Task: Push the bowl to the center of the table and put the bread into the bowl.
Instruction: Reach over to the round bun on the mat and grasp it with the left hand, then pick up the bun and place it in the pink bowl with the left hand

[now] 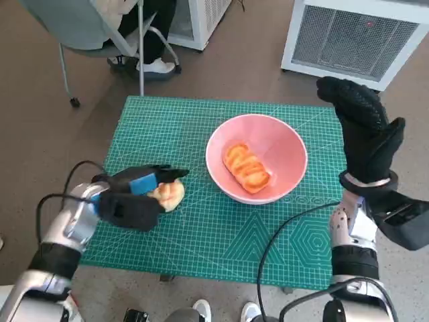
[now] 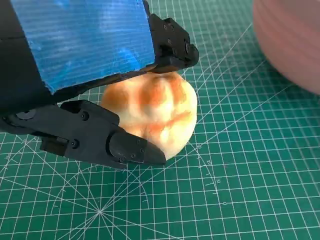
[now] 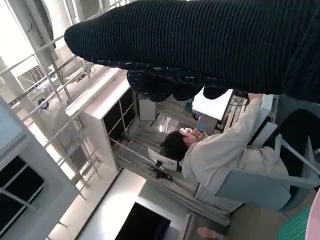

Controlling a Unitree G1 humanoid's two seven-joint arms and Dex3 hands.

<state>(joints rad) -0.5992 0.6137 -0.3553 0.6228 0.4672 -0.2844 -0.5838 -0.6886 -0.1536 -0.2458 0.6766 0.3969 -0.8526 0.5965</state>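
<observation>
Pink bowl (image 1: 257, 158) sits to the right of left hand (image 1: 134, 196), fingers closed round bread roll (image 1: 168, 195); right hand (image 1: 362, 127) raised, holds nothing.

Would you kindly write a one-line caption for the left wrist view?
The left hand grips a bread roll on the green mat, the pink bowl nearby.

Bread (image 1: 248, 168) in bowl (image 1: 285, 144), roll (image 1: 167, 195) left.
</observation>
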